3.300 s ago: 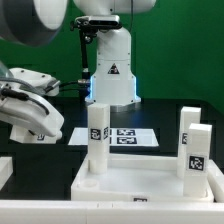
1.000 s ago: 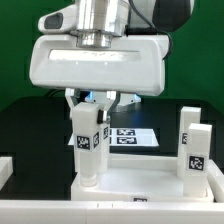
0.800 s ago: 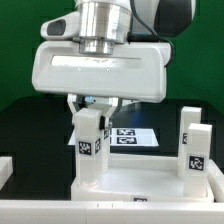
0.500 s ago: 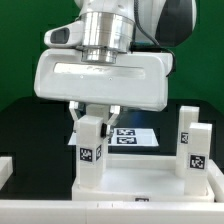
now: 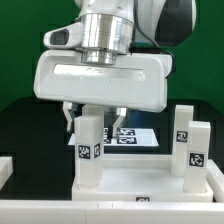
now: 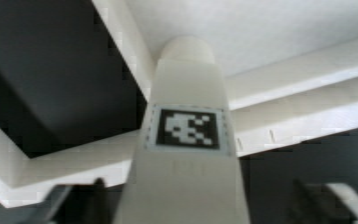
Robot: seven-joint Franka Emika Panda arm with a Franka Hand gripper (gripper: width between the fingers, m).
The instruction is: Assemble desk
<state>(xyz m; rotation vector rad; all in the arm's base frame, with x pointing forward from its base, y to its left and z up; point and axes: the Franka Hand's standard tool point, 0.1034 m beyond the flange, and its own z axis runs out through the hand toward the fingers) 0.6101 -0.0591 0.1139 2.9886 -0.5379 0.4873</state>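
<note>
The desk's white tabletop (image 5: 140, 181) lies flat at the front. A white square-section leg (image 5: 89, 150) with a tag stands upright in its corner on the exterior view's left. My gripper (image 5: 93, 120) hangs straight above this leg, its fingers (image 5: 68, 118) spread to either side and clear of it. In the wrist view the leg (image 6: 190, 120) runs up between the dark fingertips (image 6: 78, 202) with a gap on each side, above the tabletop's rim (image 6: 282, 95). Two more tagged legs (image 5: 197, 148) stand on the tabletop's right side.
The marker board (image 5: 137, 137) lies on the black table behind the tabletop. A white part (image 5: 5, 170) shows at the left edge. The arm's large white hand (image 5: 100, 75) fills the upper middle and hides the robot base behind it.
The arm brought the left leg from the left and stood it in its corner on the tabletop. The fingers have now spread apart off the leg.
</note>
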